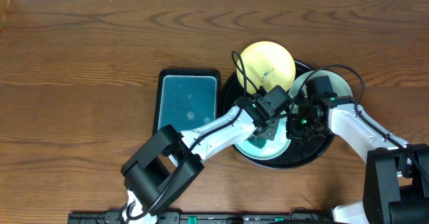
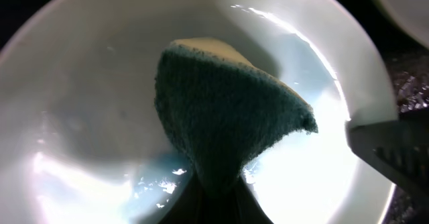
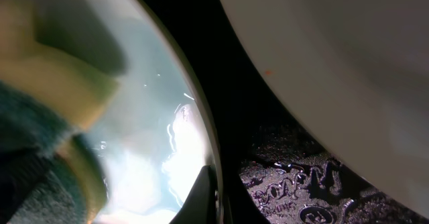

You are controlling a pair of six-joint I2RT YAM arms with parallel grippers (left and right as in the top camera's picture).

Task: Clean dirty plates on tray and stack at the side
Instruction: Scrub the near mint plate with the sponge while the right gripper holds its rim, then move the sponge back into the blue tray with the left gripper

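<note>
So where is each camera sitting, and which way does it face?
Overhead: above the table, facing straight down; both arms show.
Left wrist: on the left arm, facing down into a plate; its jaws pinch a sponge.
Right wrist: on the right arm, facing that plate's rim and the tray; one jaw tip shows.
Shared: both wrist views see that plate and sponge.

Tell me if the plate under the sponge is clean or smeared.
Smeared: bluish film shows on the plate around the sponge, left wrist view.
</note>
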